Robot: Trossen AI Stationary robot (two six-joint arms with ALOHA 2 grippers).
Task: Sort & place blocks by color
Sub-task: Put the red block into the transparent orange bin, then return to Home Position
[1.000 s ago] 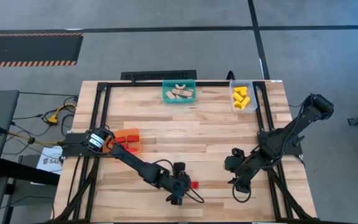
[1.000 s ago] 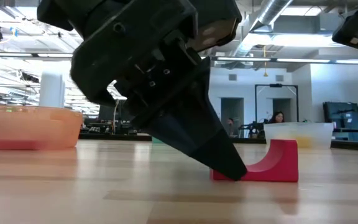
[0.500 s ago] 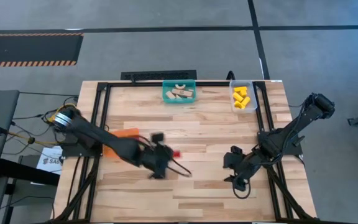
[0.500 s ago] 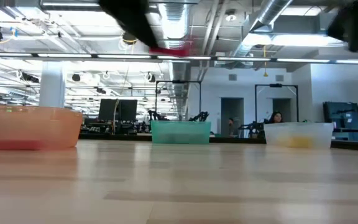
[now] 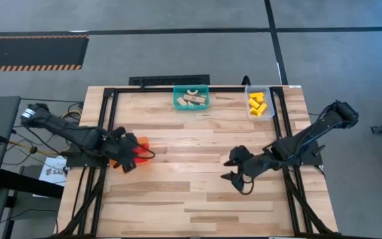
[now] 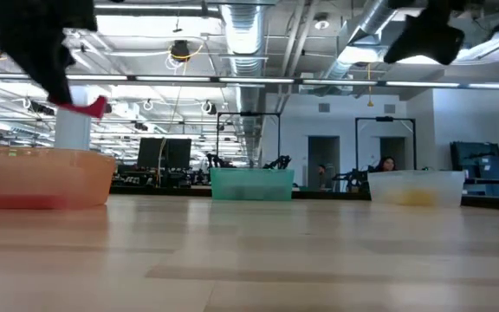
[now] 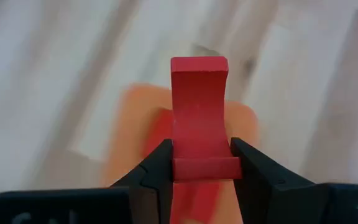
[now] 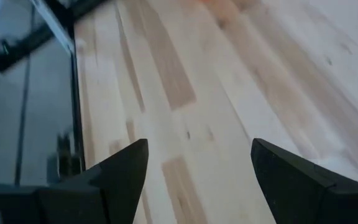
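I see left gripper (image 7: 201,168) clenched on red arch block (image 7: 199,115), lifted off table centre a second ago, now above orange bin (image 5: 140,143). Table (image 5: 197,172) bare of loose blocks; I judge last drop. Right gripper (image 8: 197,168) spread, empty, hovering.

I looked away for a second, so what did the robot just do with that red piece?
The left gripper lifted the red arch block off the table's near side and carried it over the orange bin, still clamped. The right gripper shifted slightly toward the middle, open and empty. The teal bin and clear bin stayed put.
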